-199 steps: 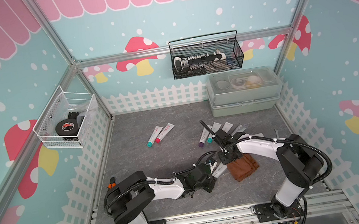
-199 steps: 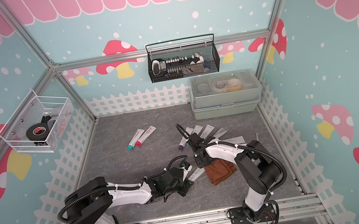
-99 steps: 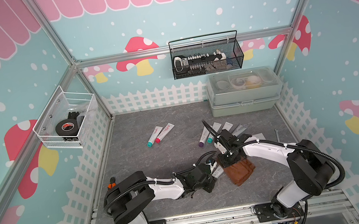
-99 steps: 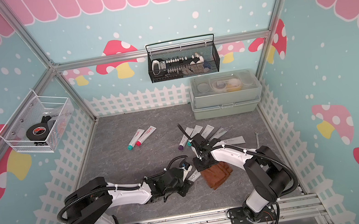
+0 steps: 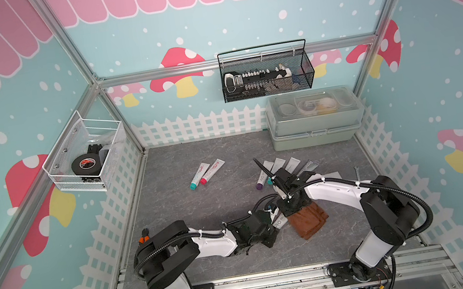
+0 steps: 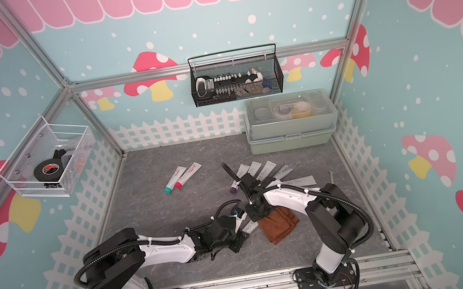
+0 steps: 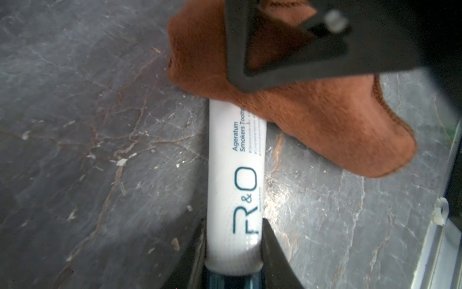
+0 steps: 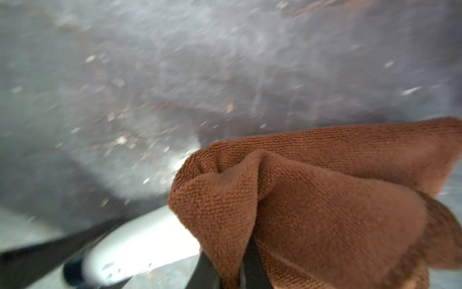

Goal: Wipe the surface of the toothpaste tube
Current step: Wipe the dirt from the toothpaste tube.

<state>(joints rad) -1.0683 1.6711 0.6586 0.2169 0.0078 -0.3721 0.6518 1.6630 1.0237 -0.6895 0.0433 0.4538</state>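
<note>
A white toothpaste tube [image 7: 235,175] printed "R&O" lies on the grey floor near the front middle and shows in both top views [image 5: 280,222] [image 6: 250,227]. My left gripper [image 7: 233,230] is shut on its cap end, seen from above too [image 5: 270,226] [image 6: 237,234]. A brown cloth [image 8: 312,200] is pinched in my shut right gripper [image 8: 230,272]. The cloth [image 7: 312,120] lies over the tube's far end, hiding it, and spreads on the floor [image 5: 310,220] [image 6: 279,225]. The right gripper [image 5: 291,207] points down beside the left one. The tube [image 8: 140,245] looks blurred in the right wrist view.
Two tubes with teal and red caps [image 5: 206,173] lie mid-floor. Several more tubes [image 5: 283,165] lie behind the right arm. A lidded grey-green box [image 5: 313,120] stands at the back right. A black mesh basket [image 5: 266,74] and a white wire basket [image 5: 86,157] hang on the walls.
My right gripper has drawn the cloth a little toward the front and the left gripper, along the tube. The left arm has stayed still.
</note>
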